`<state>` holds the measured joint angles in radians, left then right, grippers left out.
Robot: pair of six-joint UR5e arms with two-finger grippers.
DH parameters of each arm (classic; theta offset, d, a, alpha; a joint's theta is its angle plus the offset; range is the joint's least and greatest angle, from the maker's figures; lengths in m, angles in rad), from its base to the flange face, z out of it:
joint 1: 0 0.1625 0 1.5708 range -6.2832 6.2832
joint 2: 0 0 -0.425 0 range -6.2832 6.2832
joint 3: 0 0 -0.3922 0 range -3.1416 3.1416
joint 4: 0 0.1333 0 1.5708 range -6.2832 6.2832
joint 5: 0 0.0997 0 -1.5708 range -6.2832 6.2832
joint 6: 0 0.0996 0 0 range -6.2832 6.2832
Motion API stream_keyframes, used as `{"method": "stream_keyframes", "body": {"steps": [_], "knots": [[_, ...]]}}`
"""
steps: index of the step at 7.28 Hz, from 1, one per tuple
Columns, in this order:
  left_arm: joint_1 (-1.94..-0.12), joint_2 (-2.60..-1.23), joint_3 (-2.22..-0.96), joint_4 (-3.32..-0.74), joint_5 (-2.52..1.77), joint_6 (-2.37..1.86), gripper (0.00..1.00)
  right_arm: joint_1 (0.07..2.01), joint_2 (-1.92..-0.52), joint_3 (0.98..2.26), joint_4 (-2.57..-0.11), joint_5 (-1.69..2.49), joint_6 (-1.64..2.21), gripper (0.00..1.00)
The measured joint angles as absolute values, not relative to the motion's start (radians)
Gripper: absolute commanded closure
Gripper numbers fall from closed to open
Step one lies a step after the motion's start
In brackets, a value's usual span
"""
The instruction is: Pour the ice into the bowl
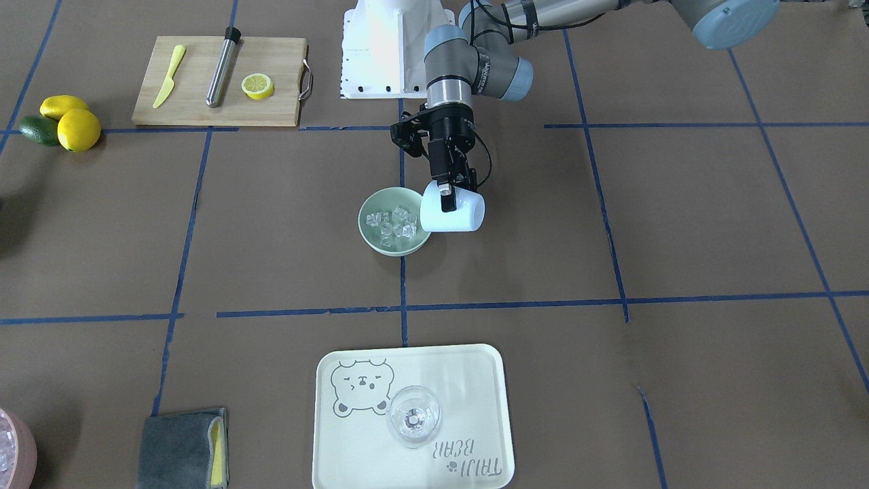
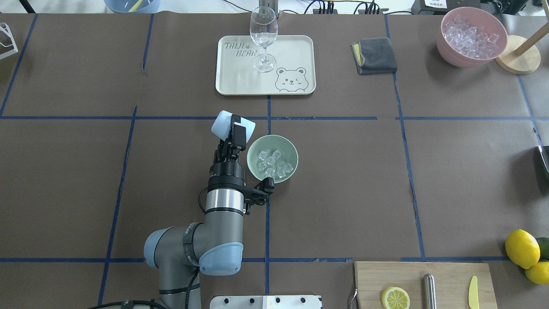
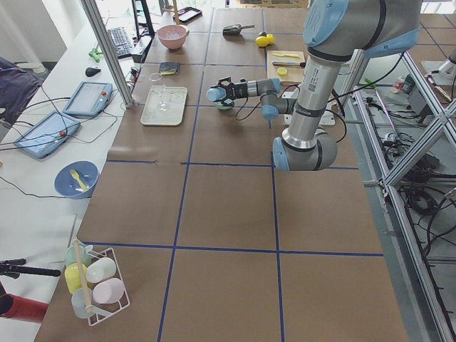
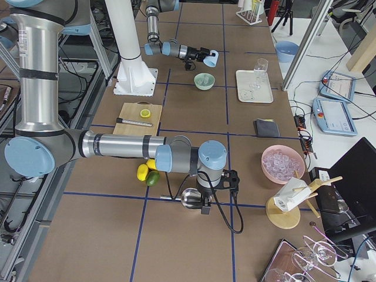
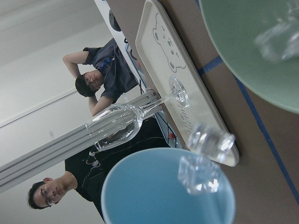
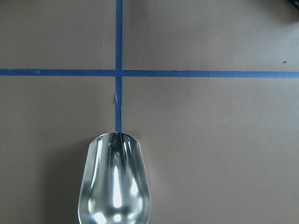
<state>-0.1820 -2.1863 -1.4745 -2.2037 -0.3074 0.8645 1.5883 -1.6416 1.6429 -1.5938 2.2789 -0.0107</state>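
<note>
I'm seeing left claw (image 1: 446, 193) pinching tipped blue cup (image 1: 463, 214) beside bowl (image 1: 366, 232) holding ice (image 1: 400, 223); brown blue-taped bench (image 1: 679, 224); right claw (image 4: 204, 207) grip: can't tell.

The bowl (image 5: 243, 46) is blurred, cropped by edges.

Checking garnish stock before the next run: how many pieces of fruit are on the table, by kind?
Whole yellow lemons: 2
Dark green oval fruit: 1
Cut yellow lemon half on the wooden cutting board: 1
Total: 4
</note>
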Motion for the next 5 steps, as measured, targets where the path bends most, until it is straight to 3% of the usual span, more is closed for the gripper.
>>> {"method": "stream_keyframes", "body": {"steps": [5], "knots": [[-0.173,-2.178,-1.477,-2.287,-0.307,0.858,1.0,1.597,-1.646,1.64,-1.594,2.279,-0.012,0.0]]}}
